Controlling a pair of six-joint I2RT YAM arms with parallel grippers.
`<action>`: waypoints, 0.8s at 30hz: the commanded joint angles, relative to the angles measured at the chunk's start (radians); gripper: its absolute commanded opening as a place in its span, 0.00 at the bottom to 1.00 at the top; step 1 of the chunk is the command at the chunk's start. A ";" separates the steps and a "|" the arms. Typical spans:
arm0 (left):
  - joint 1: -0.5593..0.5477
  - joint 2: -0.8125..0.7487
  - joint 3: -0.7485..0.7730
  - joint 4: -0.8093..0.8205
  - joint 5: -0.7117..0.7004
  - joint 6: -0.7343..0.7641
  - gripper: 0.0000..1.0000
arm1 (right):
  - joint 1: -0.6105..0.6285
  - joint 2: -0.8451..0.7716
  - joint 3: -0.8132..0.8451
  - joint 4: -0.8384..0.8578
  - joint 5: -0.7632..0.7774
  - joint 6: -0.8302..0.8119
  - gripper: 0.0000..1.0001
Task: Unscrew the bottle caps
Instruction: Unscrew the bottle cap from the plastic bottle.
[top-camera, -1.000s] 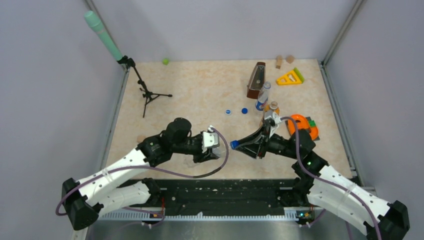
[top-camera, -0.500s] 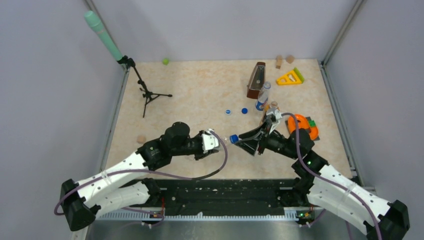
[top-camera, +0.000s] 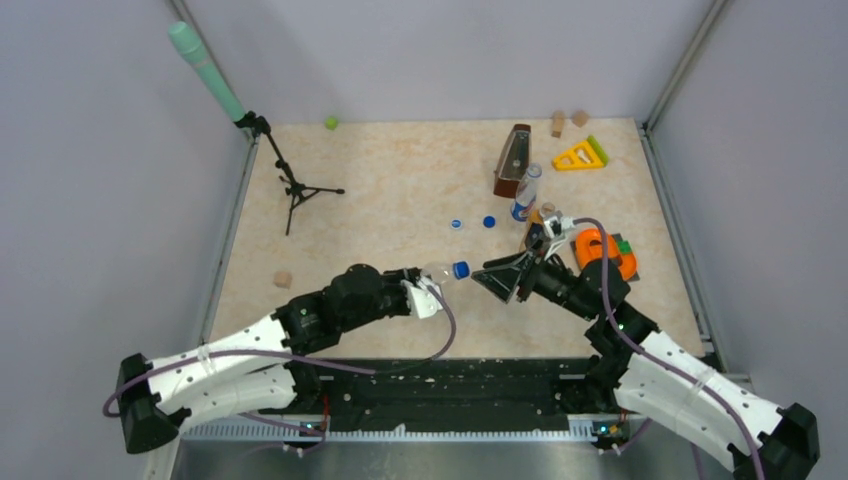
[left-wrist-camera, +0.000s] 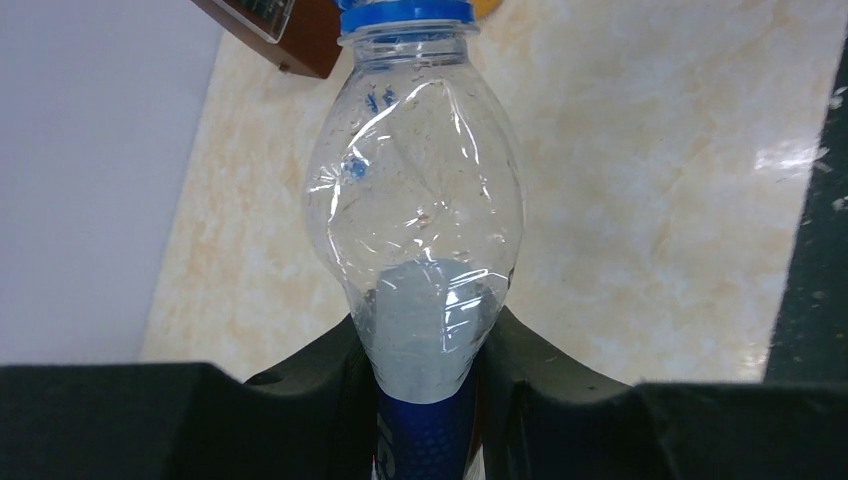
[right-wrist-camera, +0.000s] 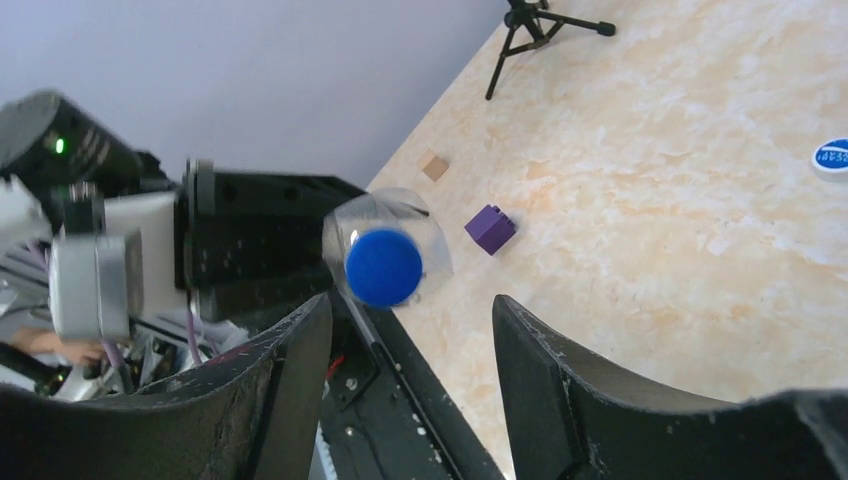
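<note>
My left gripper (top-camera: 428, 292) is shut on the body of a clear plastic bottle (top-camera: 438, 271) and holds it on its side above the table. The bottle's dark blue cap (top-camera: 461, 268) points at my right gripper (top-camera: 490, 279), which is open and empty just right of the cap, not touching it. In the left wrist view the bottle (left-wrist-camera: 420, 200) rises from between the jaws, cap (left-wrist-camera: 405, 12) at the top. In the right wrist view the cap (right-wrist-camera: 383, 266) faces me, above and beyond the open fingers (right-wrist-camera: 290, 350). Two loose caps lie on the table, one paler (top-camera: 456, 224) and one dark blue (top-camera: 489, 222).
Two other bottles (top-camera: 524, 198) (top-camera: 545, 215) stand behind my right gripper, beside a brown wedge box (top-camera: 513, 160). An orange object (top-camera: 600, 250) lies at the right. A tripod (top-camera: 295, 188), a wooden block (top-camera: 283, 279) and a purple cube (right-wrist-camera: 490, 227) are at the left.
My left gripper has carried the bottle farther from the table's near edge. The cap was at my right gripper's fingertips; now a small gap separates them, and my right gripper has opened wider.
</note>
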 joint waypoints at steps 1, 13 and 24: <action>-0.110 0.053 -0.030 0.109 -0.357 0.151 0.00 | 0.004 0.016 0.039 0.065 0.074 0.129 0.59; -0.175 0.026 -0.086 0.298 -0.384 0.241 0.00 | 0.003 0.097 0.025 0.130 0.064 0.213 0.59; -0.193 0.019 -0.073 0.268 -0.388 0.213 0.00 | 0.004 0.060 0.047 0.079 0.092 0.169 0.59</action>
